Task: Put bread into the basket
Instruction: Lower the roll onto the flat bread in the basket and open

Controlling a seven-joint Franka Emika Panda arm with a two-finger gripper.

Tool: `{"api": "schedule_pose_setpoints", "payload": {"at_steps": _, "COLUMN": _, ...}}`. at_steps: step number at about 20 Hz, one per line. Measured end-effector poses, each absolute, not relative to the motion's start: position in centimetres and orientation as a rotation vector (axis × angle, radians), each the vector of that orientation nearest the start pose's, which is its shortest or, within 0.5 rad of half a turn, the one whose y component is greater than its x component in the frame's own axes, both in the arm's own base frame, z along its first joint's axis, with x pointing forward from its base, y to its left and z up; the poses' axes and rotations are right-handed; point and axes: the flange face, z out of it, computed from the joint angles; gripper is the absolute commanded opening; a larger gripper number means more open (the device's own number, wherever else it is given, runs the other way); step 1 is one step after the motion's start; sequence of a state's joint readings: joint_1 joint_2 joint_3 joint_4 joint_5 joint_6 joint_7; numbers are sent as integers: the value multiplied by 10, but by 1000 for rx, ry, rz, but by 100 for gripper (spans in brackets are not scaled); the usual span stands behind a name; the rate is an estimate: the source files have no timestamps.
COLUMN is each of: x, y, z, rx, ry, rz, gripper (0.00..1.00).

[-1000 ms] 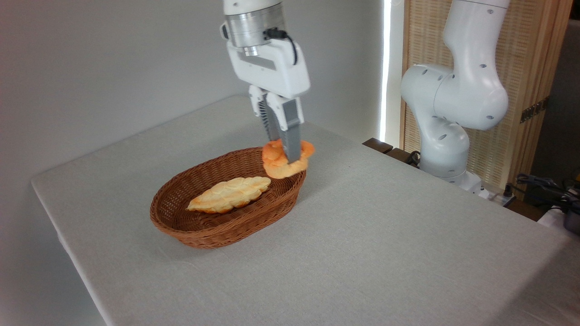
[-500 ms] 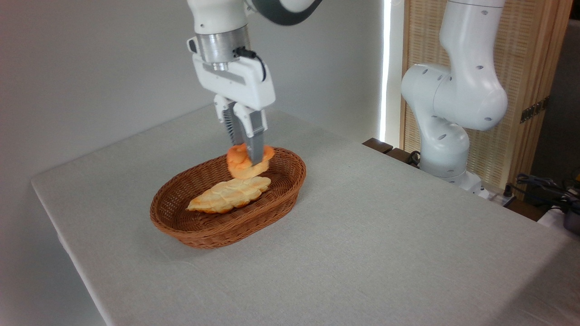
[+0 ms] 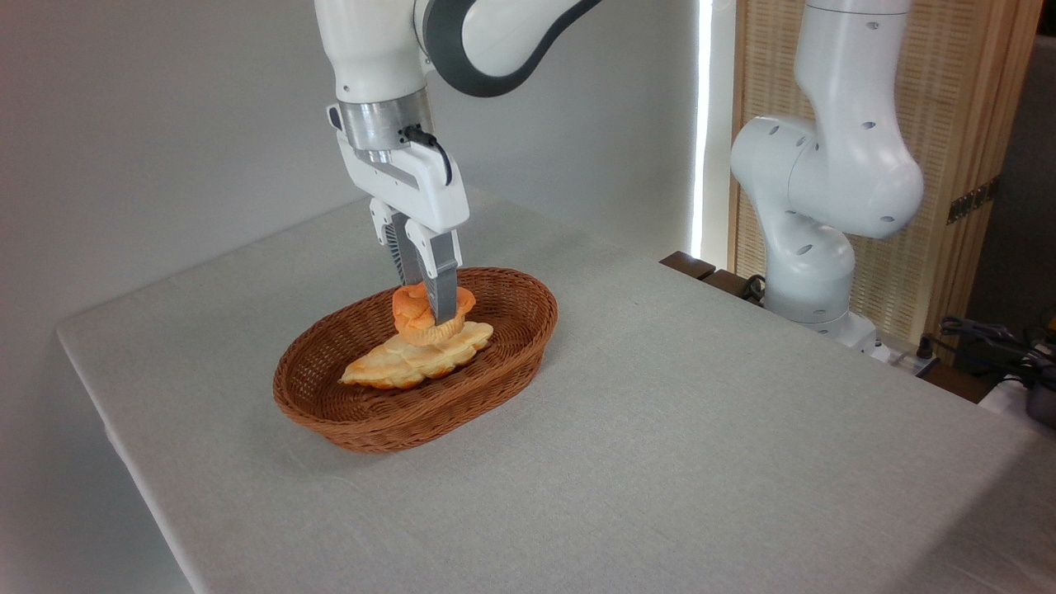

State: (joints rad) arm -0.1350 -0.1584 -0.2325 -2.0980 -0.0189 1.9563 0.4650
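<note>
The bread (image 3: 415,314), a small round orange bun with a knotted top, hangs tilted inside the basket's outline, just above the long braided loaf (image 3: 417,356). My gripper (image 3: 433,312) points straight down and is opening around the bun, one grey finger (image 3: 442,289) across its front. The oval brown wicker basket (image 3: 388,417) sits on the grey table at centre left. Whether the bun touches the loaf below cannot be told.
The grey cloth-covered table (image 3: 660,429) stretches wide to the right and front of the basket. The arm's white base (image 3: 817,214) stands off the table's back right edge. Cables and dark items (image 3: 998,346) lie at far right.
My gripper carried the bun leftward from over the basket's far right rim to above its middle, and lowered it close to the braided loaf.
</note>
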Motion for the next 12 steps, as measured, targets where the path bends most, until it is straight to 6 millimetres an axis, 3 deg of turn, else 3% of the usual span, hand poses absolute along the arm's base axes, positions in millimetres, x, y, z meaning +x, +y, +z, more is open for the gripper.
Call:
{"api": "schedule_pose_setpoints", "payload": {"at_steps": 1, "x": 473, "y": -190, "z": 486, "rx": -2860, "ry": 1253, "rz": -13, "gripper": 99}}
{"api": "schedule_pose_setpoints", "payload": {"at_steps": 12, "x": 472, "y": -190, "z": 484, "rx": -2859, "ry": 1255, "rz": -8, "gripper": 100}}
